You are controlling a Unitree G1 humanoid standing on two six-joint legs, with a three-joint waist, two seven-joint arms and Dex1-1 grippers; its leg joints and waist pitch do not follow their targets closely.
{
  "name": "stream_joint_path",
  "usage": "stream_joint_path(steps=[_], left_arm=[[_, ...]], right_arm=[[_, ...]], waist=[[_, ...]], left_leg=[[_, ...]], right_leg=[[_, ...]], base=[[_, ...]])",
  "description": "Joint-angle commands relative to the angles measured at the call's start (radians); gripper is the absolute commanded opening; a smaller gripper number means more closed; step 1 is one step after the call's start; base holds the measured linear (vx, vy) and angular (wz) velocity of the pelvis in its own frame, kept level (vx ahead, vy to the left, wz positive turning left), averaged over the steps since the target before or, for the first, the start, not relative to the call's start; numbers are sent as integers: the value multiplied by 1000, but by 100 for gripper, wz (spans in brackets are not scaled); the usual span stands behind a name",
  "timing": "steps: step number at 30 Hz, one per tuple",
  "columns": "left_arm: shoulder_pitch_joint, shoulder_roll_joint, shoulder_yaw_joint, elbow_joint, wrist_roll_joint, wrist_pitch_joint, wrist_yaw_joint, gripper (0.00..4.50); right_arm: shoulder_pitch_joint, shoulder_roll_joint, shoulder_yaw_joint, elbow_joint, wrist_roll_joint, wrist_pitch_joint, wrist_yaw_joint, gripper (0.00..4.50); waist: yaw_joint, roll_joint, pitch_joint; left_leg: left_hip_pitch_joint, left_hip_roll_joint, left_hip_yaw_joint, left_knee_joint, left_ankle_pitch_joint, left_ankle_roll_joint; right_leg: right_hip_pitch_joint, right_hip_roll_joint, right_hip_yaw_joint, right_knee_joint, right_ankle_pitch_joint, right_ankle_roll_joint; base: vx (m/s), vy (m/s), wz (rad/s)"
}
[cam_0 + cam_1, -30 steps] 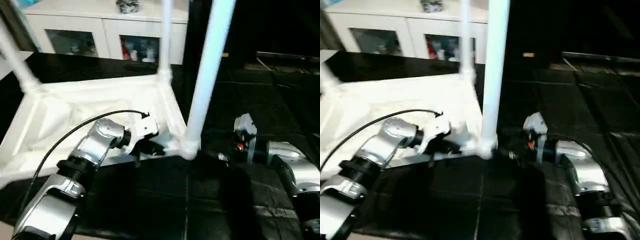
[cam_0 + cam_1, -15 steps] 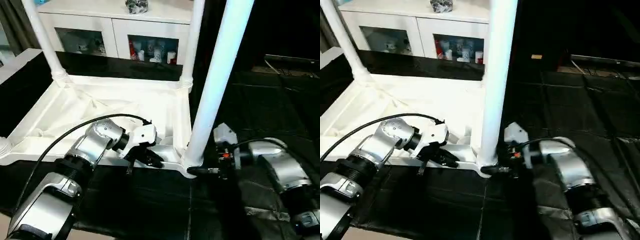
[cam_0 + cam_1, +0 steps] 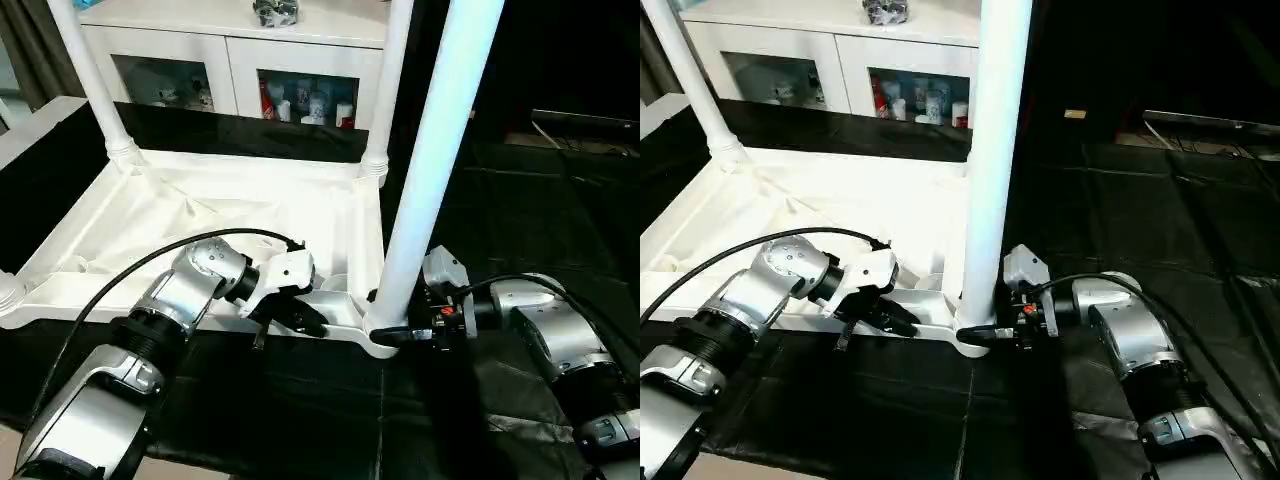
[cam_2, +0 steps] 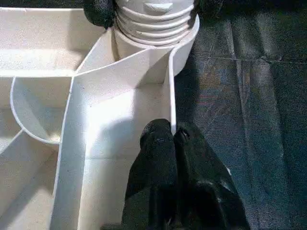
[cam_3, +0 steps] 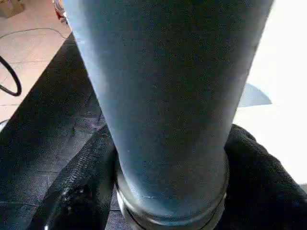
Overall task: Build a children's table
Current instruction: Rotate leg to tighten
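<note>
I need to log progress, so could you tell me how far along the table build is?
Four legs stand in the upturned tabletop: two far legs, the left near leg and the right near leg, which the right gripper clasps at its base. The left gripper pinches the tabletop's rim. The left near socket holds a leg's ringed base: no leg left to add.

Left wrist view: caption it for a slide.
Left gripper shut on the table top's side wall, beside the corner socket holding a threaded leg.
</note>
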Motion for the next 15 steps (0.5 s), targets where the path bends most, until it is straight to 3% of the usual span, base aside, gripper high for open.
stream_joint_path(steps=[1, 7, 10, 13, 14, 15], left_arm=[[-17, -11, -22, -19, -4, -19, -48, 0], [-16, -18, -9, -18, -9, 3, -22, 0], [-24, -57, 39, -12, -23, 90, 86, 0], [-31, -91, 70, -9, -27, 145, 180, 0], [-37, -117, 87, -7, -23, 187, 248, 0], [-43, -140, 101, -5, -17, 219, 312, 0]], right_arm=[[-13, -2, 1, 4, 8, -3, 6, 277], [4, 10, -4, -11, 22, 27, 3, 272], [19, 64, -42, -13, 32, 94, -127, 272], [21, 123, -70, 0, 18, 117, -270, 272], [17, 159, -85, 12, 8, 121, -351, 272], [12, 195, -102, 27, 2, 128, -431, 272]], waist=[[-6, -10, -82], [-6, -8, -81], [-9, -3, -80], [-16, -8, -76], [-17, -5, -77], [-26, -4, -76]], left_leg=[[7, 62, -19, -60, -61, 88], [8, 63, -19, -61, -68, 87], [9, 65, -20, -62, -76, 78], [10, 57, -21, -66, -109, 49], [11, 58, -21, -66, -110, 44], [11, 60, -23, -68, -109, 33]], right_leg=[[60, -104, 65, -72, -125, -185], [59, -104, 65, -74, -131, -188], [57, -105, 66, -75, -138, -192], [61, -107, 64, -87, -217, -175], [60, -108, 65, -87, -225, -171], [56, -108, 65, -87, -230, -172]], base=[[0, 0, 0], [0, 0, 0], [0, 0, 0], [0, 0, 0], [0, 0, 0], [0, 0, 0]])
